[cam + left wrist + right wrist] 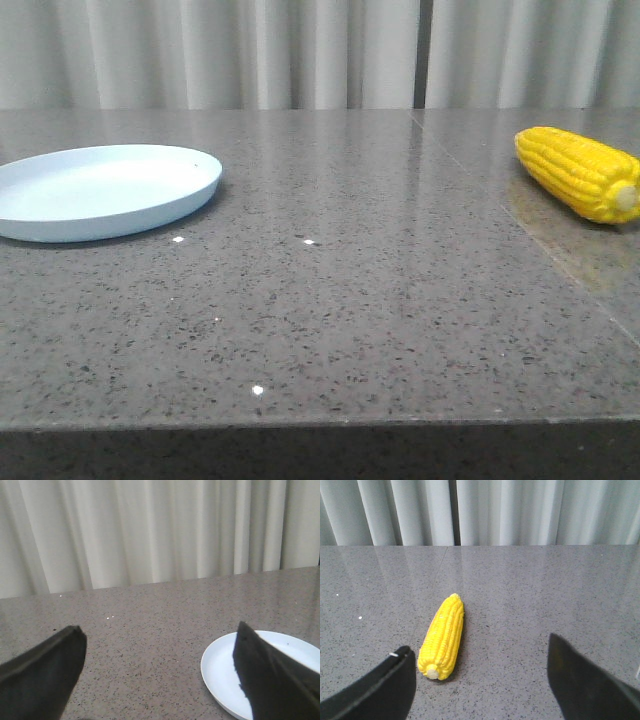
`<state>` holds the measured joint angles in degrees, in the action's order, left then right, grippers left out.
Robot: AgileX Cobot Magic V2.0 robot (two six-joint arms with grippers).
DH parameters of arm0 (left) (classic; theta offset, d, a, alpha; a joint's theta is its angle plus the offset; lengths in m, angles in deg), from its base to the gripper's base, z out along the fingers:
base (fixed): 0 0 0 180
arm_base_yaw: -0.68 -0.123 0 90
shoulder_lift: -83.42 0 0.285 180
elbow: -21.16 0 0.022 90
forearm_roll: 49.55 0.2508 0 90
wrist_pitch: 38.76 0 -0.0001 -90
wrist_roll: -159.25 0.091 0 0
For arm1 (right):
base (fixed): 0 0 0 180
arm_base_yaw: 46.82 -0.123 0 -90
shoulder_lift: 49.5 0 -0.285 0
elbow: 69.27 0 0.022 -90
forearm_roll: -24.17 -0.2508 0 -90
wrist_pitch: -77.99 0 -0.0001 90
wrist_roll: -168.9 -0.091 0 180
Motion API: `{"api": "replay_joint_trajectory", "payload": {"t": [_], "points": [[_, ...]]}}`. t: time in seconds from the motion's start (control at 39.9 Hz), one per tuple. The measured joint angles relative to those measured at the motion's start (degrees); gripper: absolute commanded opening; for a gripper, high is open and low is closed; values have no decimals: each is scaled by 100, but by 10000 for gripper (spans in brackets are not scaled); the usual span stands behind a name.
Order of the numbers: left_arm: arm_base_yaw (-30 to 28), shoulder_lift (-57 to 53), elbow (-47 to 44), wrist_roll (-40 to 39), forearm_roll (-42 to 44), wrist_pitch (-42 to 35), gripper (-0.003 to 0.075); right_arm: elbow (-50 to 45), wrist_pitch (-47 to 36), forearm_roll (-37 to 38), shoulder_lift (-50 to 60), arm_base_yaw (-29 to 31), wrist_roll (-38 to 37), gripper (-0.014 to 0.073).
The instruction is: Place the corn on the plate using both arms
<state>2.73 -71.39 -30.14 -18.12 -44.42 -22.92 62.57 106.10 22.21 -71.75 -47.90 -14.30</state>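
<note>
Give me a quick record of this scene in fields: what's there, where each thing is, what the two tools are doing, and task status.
surface: grey speckled table
plate: pale blue, empty, on the table's left side
corn: yellow cob lying flat on the table's right side, stub end toward the robot
left tool: open, empty, near the plate
right tool: open, empty, held high above the table, well back from the corn
backdrop: pale curtain
task status: corn not yet grasped

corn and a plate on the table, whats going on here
Nothing is being held yet. The corn lies on the grey table at the right, and the plate sits bare at the left, well apart from it. The right claw is open with the corn well below and beyond its fingers. The left claw is open too, near the plate.
</note>
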Motion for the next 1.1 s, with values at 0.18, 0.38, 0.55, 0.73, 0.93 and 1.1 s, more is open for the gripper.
{"api": "replay_joint_trajectory", "payload": {"t": [0.18,0.38,0.55,0.73,0.93,1.1], "points": [[0,103,0,0,0,-77,640,0,0,0,0,0,0,601],[0,1198,335,0,-440,78,640,13,4,0,0,0,0,601],[92,2618,1090,11,-544,671,640,13,4,0,0,0,0,601],[554,4057,1966,47,-555,1229,640,13,4,0,0,0,0,601],[760,5784,3126,51,-563,2265,640,13,4,0,0,0,0,601],[760,6932,3781,51,-563,2694,640,13,4,0,0,0,0,601]]}}
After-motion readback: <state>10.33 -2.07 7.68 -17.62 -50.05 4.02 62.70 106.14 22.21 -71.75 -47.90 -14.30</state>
